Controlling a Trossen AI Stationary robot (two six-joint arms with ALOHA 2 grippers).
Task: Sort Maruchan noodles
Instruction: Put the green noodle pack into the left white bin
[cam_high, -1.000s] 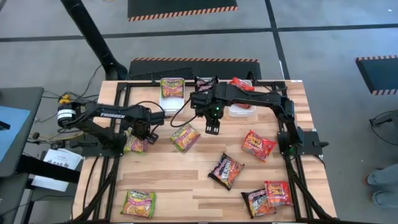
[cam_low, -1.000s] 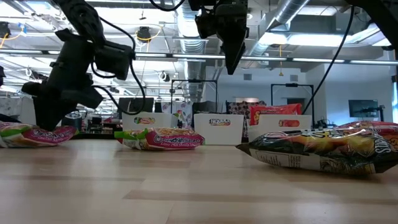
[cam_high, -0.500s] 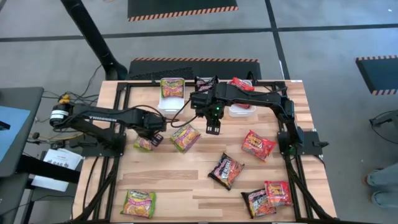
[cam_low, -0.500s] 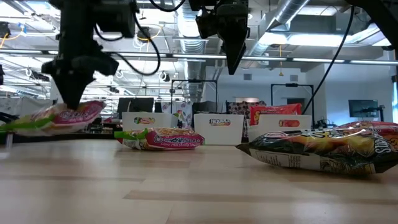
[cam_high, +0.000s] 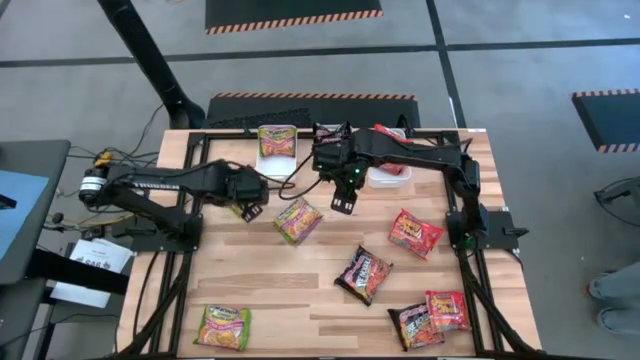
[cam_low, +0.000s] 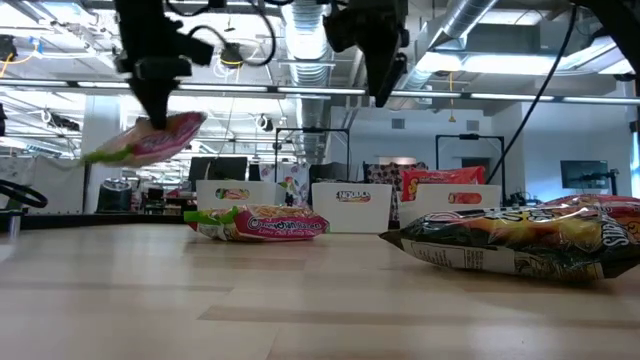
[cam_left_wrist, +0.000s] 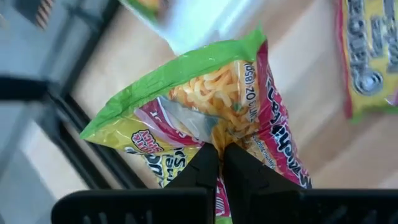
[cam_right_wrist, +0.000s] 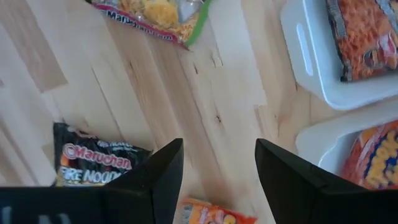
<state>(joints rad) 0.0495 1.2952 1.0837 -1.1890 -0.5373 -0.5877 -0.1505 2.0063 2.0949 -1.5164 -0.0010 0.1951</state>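
I have the left gripper (cam_left_wrist: 214, 163) pinching a green-yellow Maruchan packet (cam_left_wrist: 214, 118) clear of the tabletop (cam_high: 300, 290), near the far edge and just short of the white bin (cam_high: 277, 160) that already holds a green packet. The held packet hangs tilted in the low view, its long axis sloping, one end higher than the other. The right gripper (cam_right_wrist: 214, 168) hovers with fingers spread above the middle of the far half, holding nothing. I judge sorting well under way but far from done: another green packet (cam_high: 298, 221) lies mid-tabletop, one at the near left corner (cam_high: 222, 326), and red (cam_high: 415, 234) and dark packets (cam_high: 364, 273) are unsorted toward the right.
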